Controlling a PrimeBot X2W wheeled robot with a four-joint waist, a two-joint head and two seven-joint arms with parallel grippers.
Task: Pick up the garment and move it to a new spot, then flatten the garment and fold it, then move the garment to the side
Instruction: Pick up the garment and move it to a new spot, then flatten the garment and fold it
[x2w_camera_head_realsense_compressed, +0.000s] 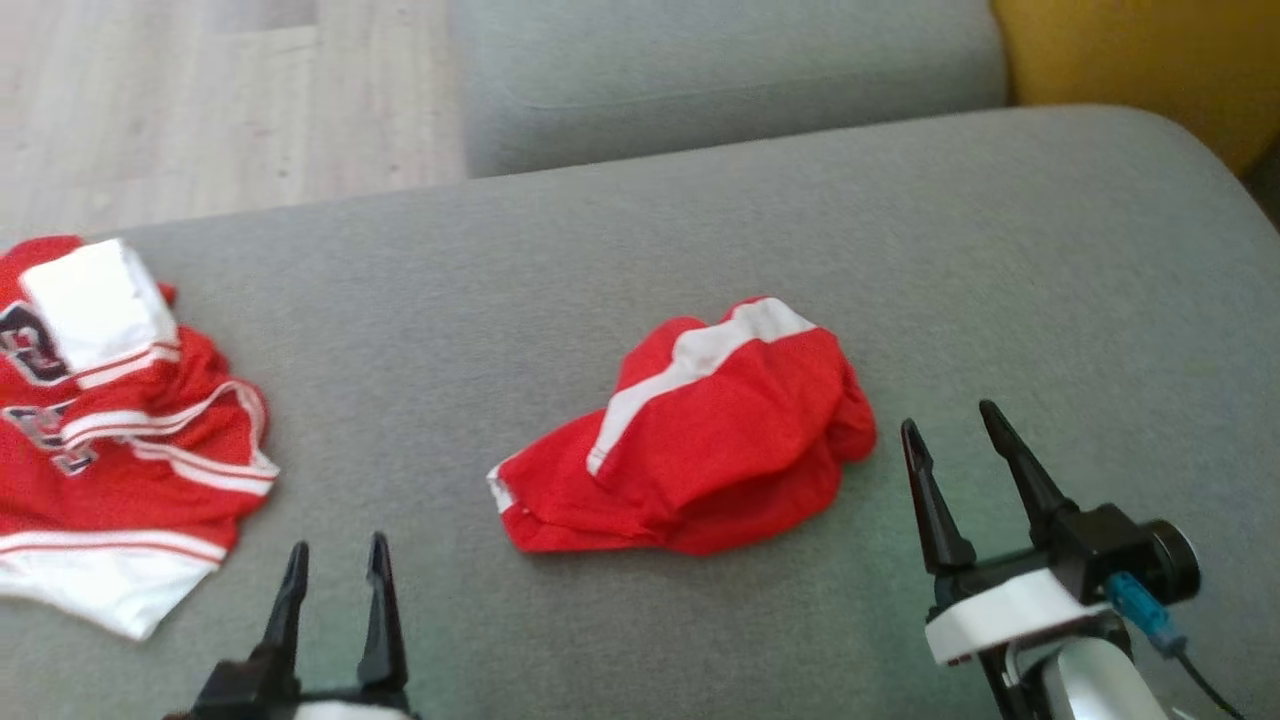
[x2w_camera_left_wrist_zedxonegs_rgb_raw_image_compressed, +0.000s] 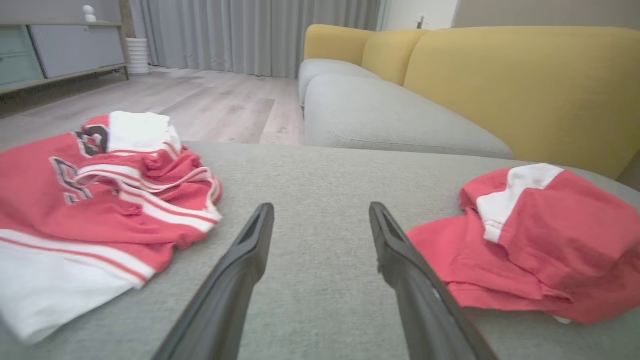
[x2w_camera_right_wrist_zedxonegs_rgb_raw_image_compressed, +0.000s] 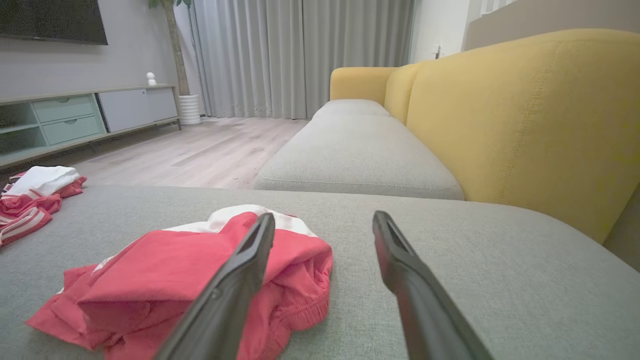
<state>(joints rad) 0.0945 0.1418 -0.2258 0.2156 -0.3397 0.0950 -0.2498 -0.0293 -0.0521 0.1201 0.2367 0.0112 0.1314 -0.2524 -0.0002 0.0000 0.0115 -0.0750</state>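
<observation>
garment (x2w_camera_head_realsense_compressed: 690, 430), red with a white stripe, lies crumpled in a loose heap near the middle of the grey cushion (x2w_camera_head_realsense_compressed: 1000, 250), touching neither hand. left hand (x2w_camera_head_realsense_compressed: 338, 545) hovers over the cushion's near edge, toward its left side, its two dark fingers spread wide with nothing between them. right hand (x2w_camera_head_realsense_compressed: 950, 418) sits over the cushion's near right part, just beside the garment's right end but apart from it, fingers likewise spread and empty. at the cushion's left edge rests a second heap, a red and white jersey (x2w_camera_head_realsense_compressed: 130, 430) with dark lettering and a white folded part on top, well apart from the garment. beyond the cushion's far edge are another grey seat (x2w_camera_head_realsense_compressed: 720, 70) and pale wooden floor (x2w_camera_head_realsense_compressed: 200, 100); a yellow backrest (x2w_camera_head_realsense_compressed: 1130, 60) rises past its far right corner.
</observation>
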